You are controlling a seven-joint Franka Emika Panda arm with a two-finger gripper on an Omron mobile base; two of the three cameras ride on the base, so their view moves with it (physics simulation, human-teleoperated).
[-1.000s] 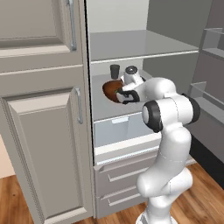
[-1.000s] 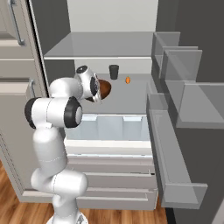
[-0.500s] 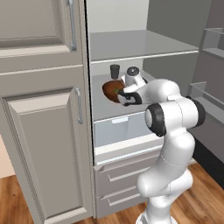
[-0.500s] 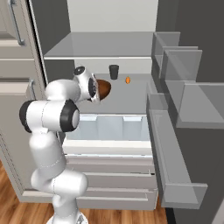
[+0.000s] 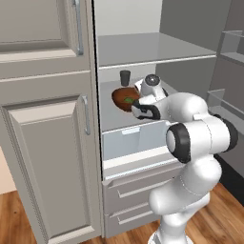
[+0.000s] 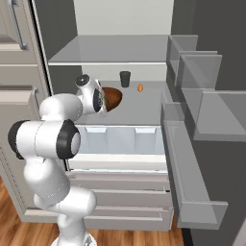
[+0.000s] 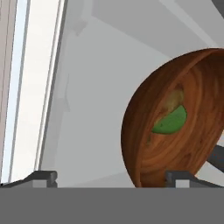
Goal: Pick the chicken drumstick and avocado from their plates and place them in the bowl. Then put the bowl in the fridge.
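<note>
The reddish-brown wooden bowl (image 5: 122, 96) (image 6: 113, 97) (image 7: 138, 140) rests on the middle shelf of the open fridge (image 5: 143, 47) (image 6: 144, 109). Inside it lies the green avocado (image 7: 170, 122) (image 5: 128, 100), with a dull brown bit of the chicken drumstick (image 7: 175, 99) beside it. My gripper (image 7: 111, 178) (image 5: 137, 108) (image 6: 102, 100) is open at the bowl's near rim. One fingertip (image 7: 43, 176) stands well outside the bowl and the other (image 7: 179, 176) in front of its rim, neither pressing on it. The plates are out of view.
A black cup (image 5: 125, 77) (image 6: 125, 78) stands behind the bowl, and a small orange item (image 6: 140, 88) lies farther right on the same shelf. White drawers (image 6: 120, 141) sit below the shelf. The fridge door with grey bins (image 6: 192, 120) hangs open on the right, and beige cabinet doors (image 5: 47, 143) stand to the left.
The jaws have spread from nearly shut on the bowl's rim to wide open, letting the bowl go. The bowl stays on the shelf; the arm has drawn back from it.
</note>
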